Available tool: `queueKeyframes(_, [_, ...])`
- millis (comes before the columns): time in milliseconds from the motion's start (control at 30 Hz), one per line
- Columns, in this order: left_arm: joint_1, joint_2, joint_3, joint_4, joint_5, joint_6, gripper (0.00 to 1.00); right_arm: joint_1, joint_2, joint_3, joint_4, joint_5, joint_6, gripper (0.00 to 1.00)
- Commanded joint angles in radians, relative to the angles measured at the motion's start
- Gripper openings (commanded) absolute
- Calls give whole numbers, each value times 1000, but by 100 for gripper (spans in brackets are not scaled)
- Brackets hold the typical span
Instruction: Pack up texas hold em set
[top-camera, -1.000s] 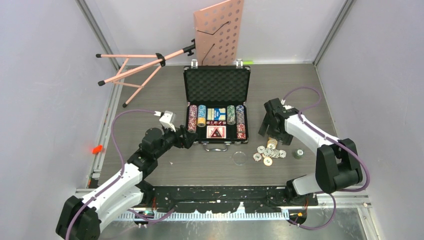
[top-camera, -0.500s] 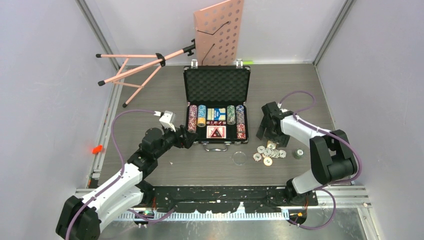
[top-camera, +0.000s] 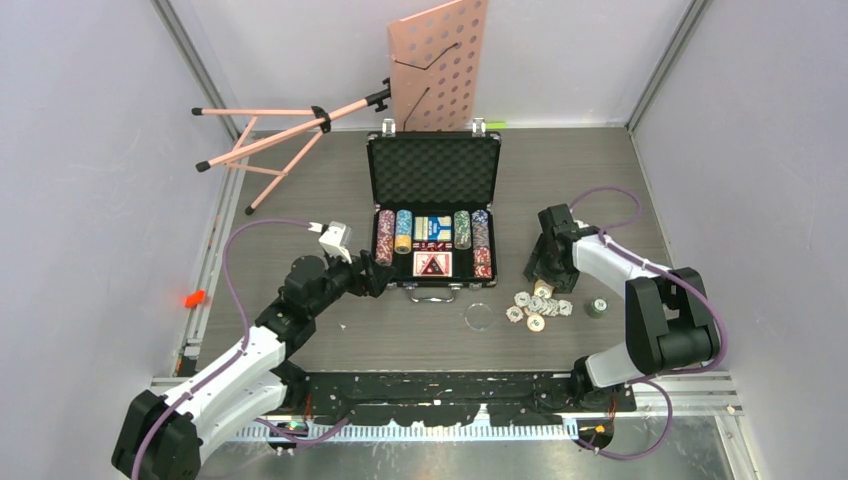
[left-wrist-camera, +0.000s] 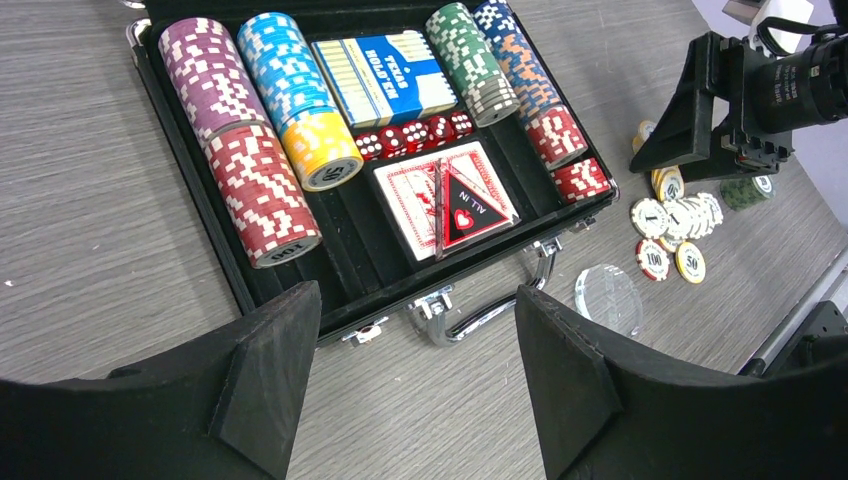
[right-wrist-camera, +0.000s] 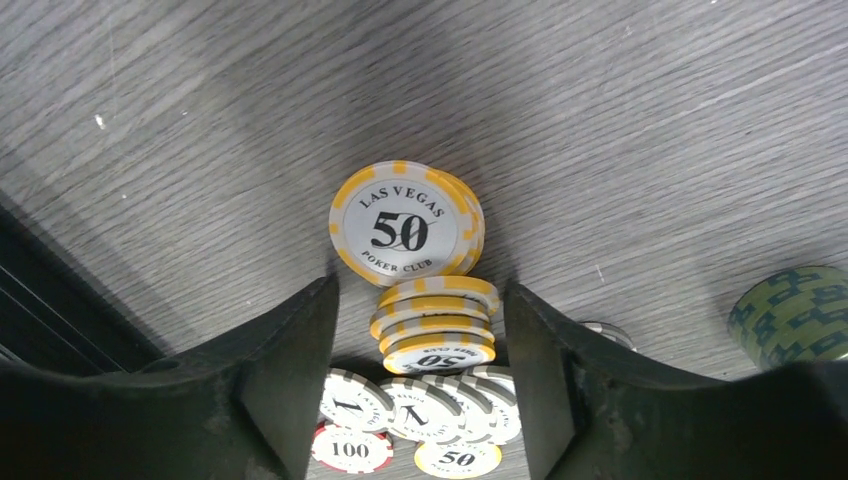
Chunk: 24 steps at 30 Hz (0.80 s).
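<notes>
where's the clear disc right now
In the top view the clear disc lies flat between the case handle and the loose chips, right of centre.

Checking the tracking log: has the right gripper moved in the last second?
Yes, slightly. The right gripper has lowered and hangs open over the loose chips.

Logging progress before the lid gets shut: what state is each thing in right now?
briefcase: open, lid upright.
loose chips: outside the briefcase, unpacked.
left gripper: open, empty, near the briefcase's front.
right gripper: open, straddling yellow 50 chips.
music stand: lying on its side.
</notes>
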<state>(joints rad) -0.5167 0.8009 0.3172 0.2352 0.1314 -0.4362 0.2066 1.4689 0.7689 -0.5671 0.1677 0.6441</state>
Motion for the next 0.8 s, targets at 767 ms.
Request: queueKeyframes(767, [3, 6, 0, 42, -13, 16, 73, -6, -79, 20, -98, -12, 60, 30])
